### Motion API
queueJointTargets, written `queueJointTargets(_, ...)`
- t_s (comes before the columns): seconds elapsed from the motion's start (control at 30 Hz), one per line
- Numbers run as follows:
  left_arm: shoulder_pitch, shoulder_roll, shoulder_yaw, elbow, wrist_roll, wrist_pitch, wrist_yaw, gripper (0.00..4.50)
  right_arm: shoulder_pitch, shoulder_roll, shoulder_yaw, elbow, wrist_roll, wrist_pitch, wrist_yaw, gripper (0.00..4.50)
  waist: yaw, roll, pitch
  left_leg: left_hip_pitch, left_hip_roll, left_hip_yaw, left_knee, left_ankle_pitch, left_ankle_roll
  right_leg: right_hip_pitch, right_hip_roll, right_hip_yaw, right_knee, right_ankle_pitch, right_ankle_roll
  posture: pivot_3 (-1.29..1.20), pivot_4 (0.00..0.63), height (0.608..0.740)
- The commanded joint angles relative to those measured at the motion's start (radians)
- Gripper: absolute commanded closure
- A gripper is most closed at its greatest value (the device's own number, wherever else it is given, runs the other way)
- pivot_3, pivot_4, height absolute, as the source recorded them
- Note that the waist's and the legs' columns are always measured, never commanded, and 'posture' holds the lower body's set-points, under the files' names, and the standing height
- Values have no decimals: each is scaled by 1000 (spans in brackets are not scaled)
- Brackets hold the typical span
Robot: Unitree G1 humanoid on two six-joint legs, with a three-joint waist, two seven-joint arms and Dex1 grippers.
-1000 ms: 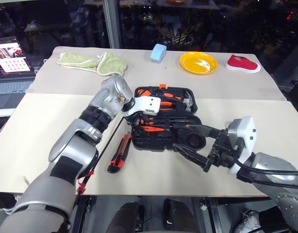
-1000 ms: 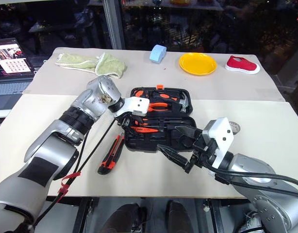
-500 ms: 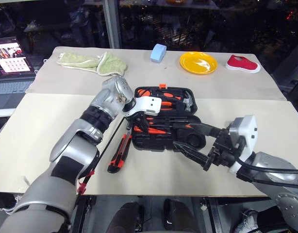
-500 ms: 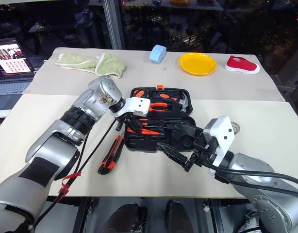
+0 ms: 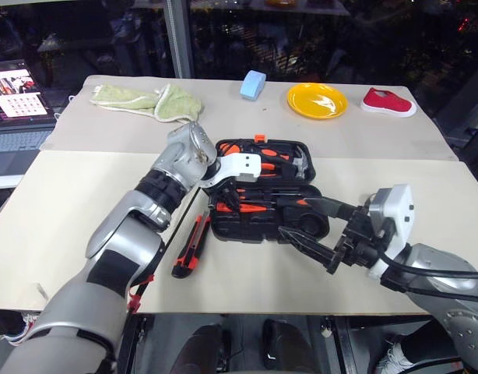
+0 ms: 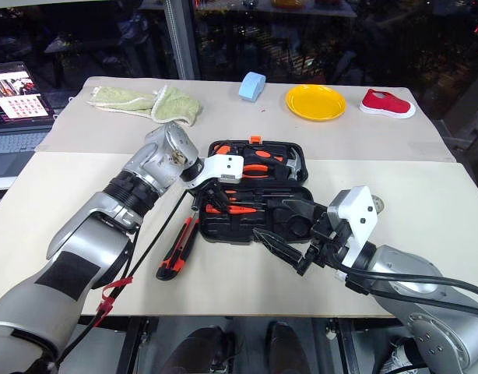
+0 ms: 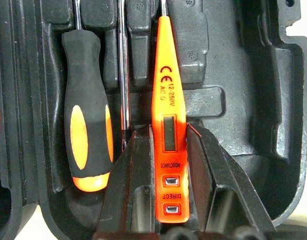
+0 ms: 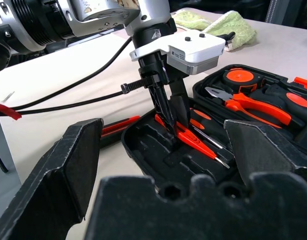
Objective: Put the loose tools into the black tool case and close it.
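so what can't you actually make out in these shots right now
- Left wrist view: the slim orange tester screwdriver lies between the left end effector fingers; contact cannot be told.
- Head views: the left arm covers part of the black moulded plastic tool case.
- Small grey tape roll: hidden behind the right end effector.

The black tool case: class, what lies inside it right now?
In the black tool case: pliers, a hammer, a black-and-orange screwdriver and the orange tester screwdriver between the left gripper fingers. The arm covers some recesses.
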Motion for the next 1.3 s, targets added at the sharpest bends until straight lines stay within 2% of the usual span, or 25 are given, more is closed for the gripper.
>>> queueJointTargets(0.03, 2, 9, 11, -51, -10, 17, -8, 2012, -12, -8, -17, -16, 7, -19, 9, 0, 0, 0, 0, 0, 0, 0, 0, 0, 0, 0, 0, 0, 0, 0, 0, 0, 150, 732)
queueJointTargets(0.2, -5, 76, 85, -154, -80, 80, -57, 204, -12, -7, -15, -16, 11, -18, 8, 0, -1, 0, 0, 0, 0, 0, 0, 0, 0, 0, 0, 0, 0, 0, 0, 0, 150, 732)
queueJointTargets(0.37, 29, 129, 177, -219, -166, 148, -39, 204, -4, -10, -25, -15, 17, -16, 9, 0, -9, 0, 0, 1, 0, 0, 0, 0, 0, 0, 0, 1, 1, 0, 0, 0, 150, 732)
queueJointTargets(0.4, 43, 136, 195, -222, -180, 146, -27, 766, -1, -11, -28, -16, 19, -16, 10, 0, -9, 0, 0, 1, 0, 0, 0, 0, 0, 0, 0, 0, 1, 0, 0, 0, 150, 732)
queueJointTargets(0.47, 74, 138, 230, -223, -211, 147, 3, 1343, 3, -13, -33, -18, 25, -14, 10, 0, -10, 0, 0, 2, 0, 0, 0, 0, 0, 1, 0, 0, 1, 0, 0, 0, 150, 732)
queueJointTargets(0.73, 262, 68, 333, -282, -327, 61, 136, 4342, 3, -32, -37, -8, 38, -7, 12, 0, -4, 0, 0, 2, 0, 0, 0, 0, -1, 1, 0, 1, 1, 0, 0, 0, 150, 732)
queueJointTargets(0.77, 275, 67, 335, -288, -334, 54, 144, 4468, 4, -34, -39, -8, 39, -6, 13, 0, -5, 0, 0, 2, 0, 0, 0, 0, -1, 1, 0, 1, 1, 0, 0, 0, 150, 732)
queueJointTargets(1.03, 350, 36, 392, -298, -384, 87, 296, 4468, 12, -41, -37, -8, 36, -3, 9, 0, -3, 1, 0, 4, 0, 0, -1, 1, -2, 1, 0, 2, 1, 0, 0, 0, 150, 732)
queueJointTargets(1.3, 411, 46, 367, -315, -382, 37, 333, 4468, 7, -46, -32, 4, 37, -1, 15, 0, -3, 1, 0, 4, 0, 0, -2, 1, -2, 1, 0, 2, 1, 0, 0, 0, 150, 732)
